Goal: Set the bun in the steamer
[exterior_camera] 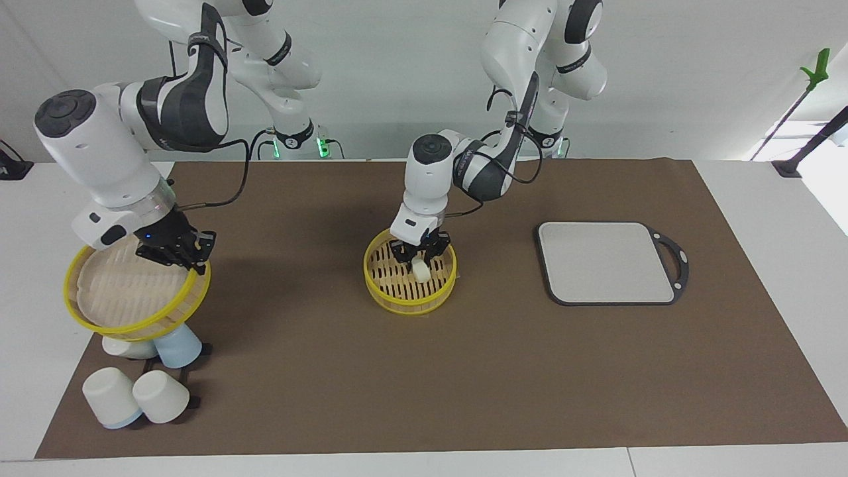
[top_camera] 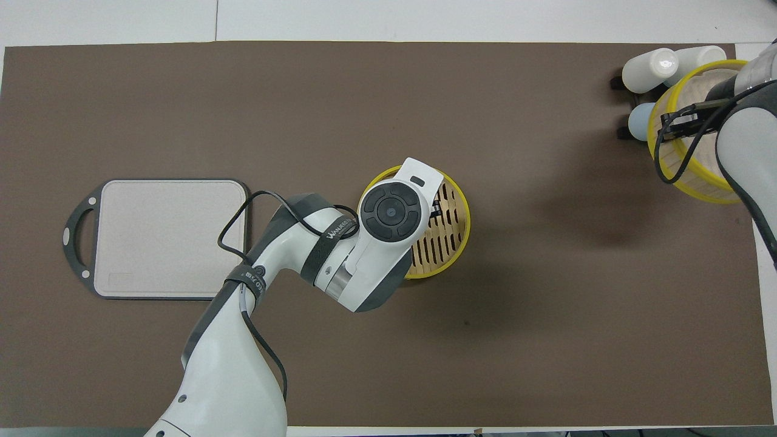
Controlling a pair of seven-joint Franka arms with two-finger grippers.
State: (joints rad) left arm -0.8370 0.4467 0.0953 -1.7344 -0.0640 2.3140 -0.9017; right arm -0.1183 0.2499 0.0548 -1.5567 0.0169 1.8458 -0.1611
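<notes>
The steamer [exterior_camera: 405, 299] is a round yellow-rimmed basket with a slatted floor in the middle of the brown mat; it also shows in the overhead view [top_camera: 452, 237]. The bun [exterior_camera: 420, 269], a small cream-white lump, lies on its floor. My left gripper [exterior_camera: 419, 257] is down inside the basket, right above the bun, its fingers apart on either side of it. In the overhead view the left hand hides the bun. My right gripper [exterior_camera: 190, 257] is shut on the rim of the steamer lid [exterior_camera: 126, 291] and holds it tilted in the air over the cups; the lid also shows in the overhead view [top_camera: 698, 158].
Several white and blue cups [exterior_camera: 161, 396] lie on a black rack at the right arm's end of the mat, partly under the lid; they also show in the overhead view [top_camera: 649, 70]. A flat grey square board [exterior_camera: 606, 262] with a handle lies toward the left arm's end.
</notes>
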